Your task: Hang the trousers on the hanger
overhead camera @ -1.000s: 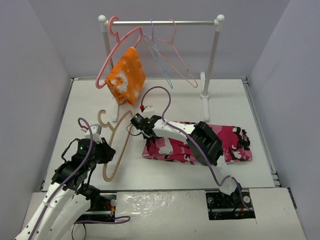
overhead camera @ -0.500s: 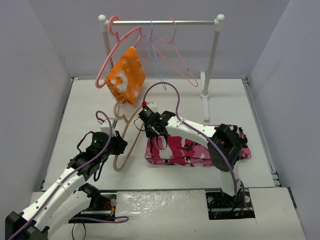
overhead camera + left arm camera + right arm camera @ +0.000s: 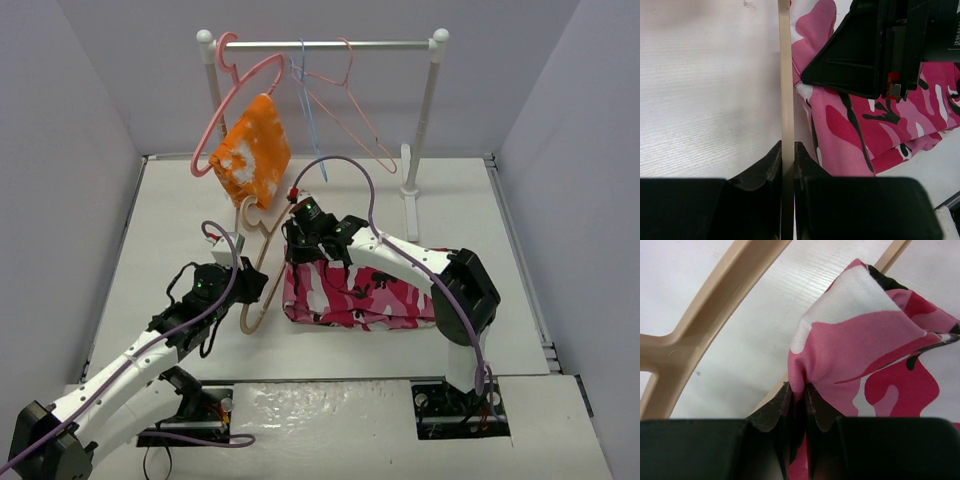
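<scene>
My left gripper [image 3: 787, 150] is pressed shut on a thin bar of the beige hanger [image 3: 785, 75], which runs straight up from between its fingers in the left wrist view. My right gripper [image 3: 797, 390] pinches a bunched fold at the corner of the camouflage trousers [image 3: 855, 330]. One bar of the hanger disappears behind that fold.

From above, the trousers lie folded on the white surface [image 3: 180, 210], right of centre. Their left end meets the hanger, and the right gripper holds that end's far corner. The hanger is held slanted above the surface between the two arms, with its hook toward the rack [image 3: 320, 45] at the back. The hook sits just below the orange-and-white cloth [image 3: 255, 150], which hangs from a thick pink hanger [image 3: 235, 95].
</scene>
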Controlling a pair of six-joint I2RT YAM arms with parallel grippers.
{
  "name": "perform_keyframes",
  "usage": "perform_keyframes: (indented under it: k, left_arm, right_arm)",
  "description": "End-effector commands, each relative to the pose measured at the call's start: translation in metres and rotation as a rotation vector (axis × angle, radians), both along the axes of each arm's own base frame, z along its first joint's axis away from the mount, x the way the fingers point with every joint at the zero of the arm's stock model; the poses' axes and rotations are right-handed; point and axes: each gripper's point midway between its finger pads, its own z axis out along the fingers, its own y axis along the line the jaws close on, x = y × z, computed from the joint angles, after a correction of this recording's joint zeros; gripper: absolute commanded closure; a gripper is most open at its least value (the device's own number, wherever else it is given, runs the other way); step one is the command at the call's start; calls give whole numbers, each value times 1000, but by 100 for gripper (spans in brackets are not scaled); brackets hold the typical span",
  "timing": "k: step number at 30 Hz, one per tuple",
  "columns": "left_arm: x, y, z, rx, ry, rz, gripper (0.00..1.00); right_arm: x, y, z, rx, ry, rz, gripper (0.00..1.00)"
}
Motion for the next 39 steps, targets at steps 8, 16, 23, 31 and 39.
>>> perform_keyframes:
  k: [8, 16, 23, 31, 39]
  left_arm:
    - [7, -17, 29, -132, -99, -19, 100]
    - [3, -28, 32, -195, -110, -65, 100]
    - [4, -29, 31, -206, -109, -57, 100]
    - [6, -28, 23, -196, -85, -44, 100]
    - [7, -29, 21, -190, -83, -48, 100]
  right_arm:
    - [7, 39, 97, 438, -193, 102, 100]
    - [11, 38, 89, 573, -247, 128, 100]
    - [10, 53, 63, 569, -235, 167, 82]
    - [16, 36, 80, 467, -261, 180, 35]
    - [5, -11, 88, 420, -241, 145, 64]
